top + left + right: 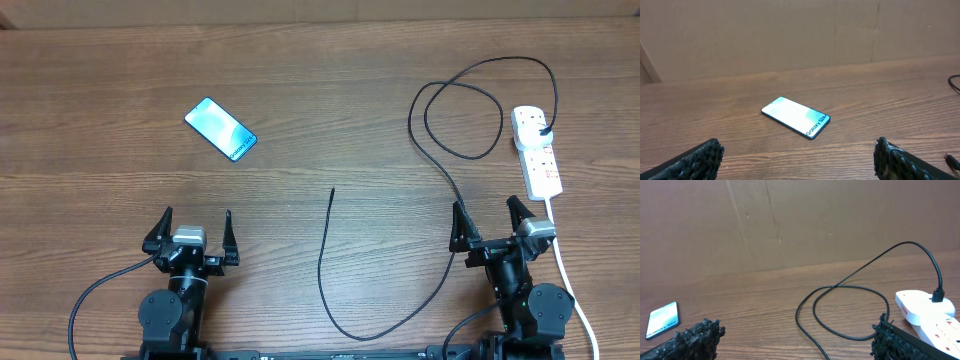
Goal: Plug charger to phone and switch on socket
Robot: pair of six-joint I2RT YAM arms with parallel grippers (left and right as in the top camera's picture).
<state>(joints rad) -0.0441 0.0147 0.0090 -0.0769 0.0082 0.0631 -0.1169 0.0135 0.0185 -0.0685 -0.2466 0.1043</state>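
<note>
The brown wooden table [300, 80] holds three things. The phone [220, 129] lies flat at ten o'clock, screen up. The white power strip [537, 150] lies at three o'clock. The black charger cable [328, 215] loops from it and ends near the middle, well apart from the phone.
</note>
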